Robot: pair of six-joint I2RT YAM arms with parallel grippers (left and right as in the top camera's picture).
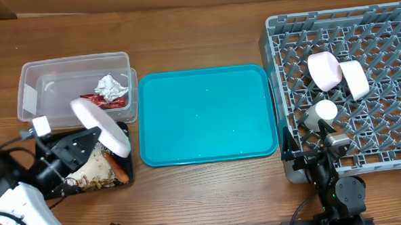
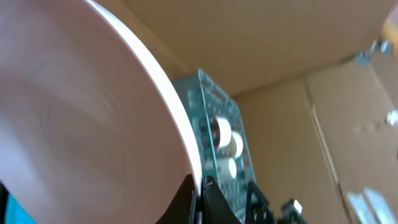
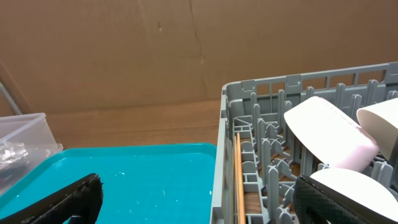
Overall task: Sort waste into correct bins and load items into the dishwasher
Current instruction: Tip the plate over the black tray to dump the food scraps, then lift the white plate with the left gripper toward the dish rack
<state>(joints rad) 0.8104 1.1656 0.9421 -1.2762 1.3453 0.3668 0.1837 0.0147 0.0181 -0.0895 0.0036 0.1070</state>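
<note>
My left gripper (image 1: 93,135) is shut on the rim of the round white plate (image 1: 103,127) and holds it tilted on edge above the black tray (image 1: 127,178). In the left wrist view the plate (image 2: 81,106) fills the left half of the frame above the pinched jaws (image 2: 199,186). Peanut shells (image 1: 95,173) and an orange stick (image 1: 119,170) lie in the black tray. The clear tub (image 1: 29,79) holds the paper ball (image 1: 111,84) and red wrapper (image 1: 105,100). The grey rack (image 1: 386,23) holds the pink bowl (image 1: 324,71), white bowl (image 1: 353,79), cup (image 1: 322,112) and chopsticks (image 3: 238,180). My right gripper (image 3: 199,193) is open and empty, straddling the rack's left wall.
The teal serving tray (image 1: 207,112) lies between the bins and the rack, with only small crumbs on it. A brown cardboard wall (image 3: 155,50) stands behind the wooden table. The right arm's base (image 1: 343,191) is at the table's front edge.
</note>
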